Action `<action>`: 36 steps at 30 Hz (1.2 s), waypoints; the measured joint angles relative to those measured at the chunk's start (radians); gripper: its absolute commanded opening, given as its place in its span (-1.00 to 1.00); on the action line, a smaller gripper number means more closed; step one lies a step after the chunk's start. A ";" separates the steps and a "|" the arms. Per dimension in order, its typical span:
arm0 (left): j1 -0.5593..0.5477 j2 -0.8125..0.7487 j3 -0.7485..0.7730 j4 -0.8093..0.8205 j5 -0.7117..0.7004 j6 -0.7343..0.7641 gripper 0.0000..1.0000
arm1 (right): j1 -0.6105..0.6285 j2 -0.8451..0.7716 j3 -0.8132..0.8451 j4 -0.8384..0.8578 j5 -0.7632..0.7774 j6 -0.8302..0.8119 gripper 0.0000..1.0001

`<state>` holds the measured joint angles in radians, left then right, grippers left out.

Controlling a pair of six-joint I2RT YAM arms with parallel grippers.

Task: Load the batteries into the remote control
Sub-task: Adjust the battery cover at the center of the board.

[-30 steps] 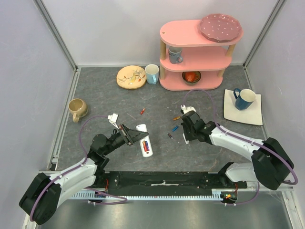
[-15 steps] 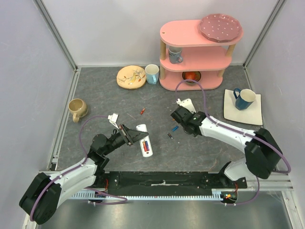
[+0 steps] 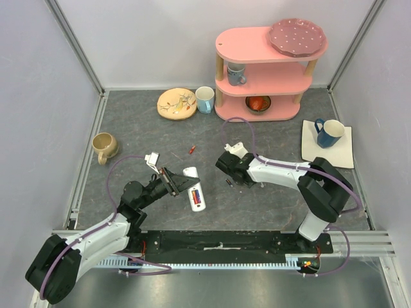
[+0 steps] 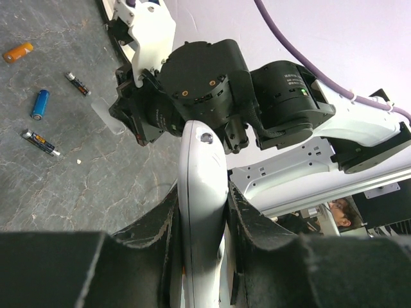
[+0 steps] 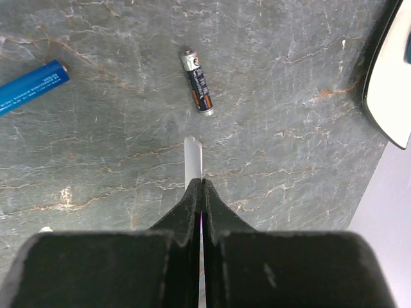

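A: Where's the remote control [image 4: 200, 160]?
B: Pinched edge-on in the left gripper [image 4: 203, 212]; only the top view shows batteries [image 3: 198, 194] in its open back.
A: Right gripper [image 5: 200, 185]?
B: Its wrist view shows it pressed together near 1 dark battery [image 5: 196, 82].

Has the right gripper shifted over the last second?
Yes. In the top view the right gripper's wrist has swung left, away from the square white plate and toward the remote.

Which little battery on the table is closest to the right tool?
The small dark cylindrical battery with the orange band, lying just ahead of the shut right tool. The slim blue cylindrical battery lies farther off to one side.
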<state>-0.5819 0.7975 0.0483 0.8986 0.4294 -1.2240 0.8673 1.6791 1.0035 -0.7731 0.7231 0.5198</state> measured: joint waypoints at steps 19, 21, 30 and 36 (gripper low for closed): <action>0.000 -0.055 0.000 -0.016 -0.001 0.000 -0.96 | 0.056 0.067 0.003 0.033 -0.064 0.025 -0.40; 0.000 -0.055 0.000 -0.018 -0.001 0.000 -0.96 | 0.058 0.066 0.004 0.033 -0.072 0.031 -0.28; 0.000 -0.061 0.000 -0.030 -0.001 0.000 -0.96 | 0.043 -0.118 -0.012 0.080 -0.188 0.020 0.18; 0.000 -0.061 0.000 -0.029 0.001 0.000 -0.96 | -0.130 -0.277 -0.166 0.229 -0.420 -0.032 0.21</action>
<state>-0.5819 0.7364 0.0483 0.8692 0.4301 -1.2240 0.7368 1.4021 0.8379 -0.5446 0.3035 0.4877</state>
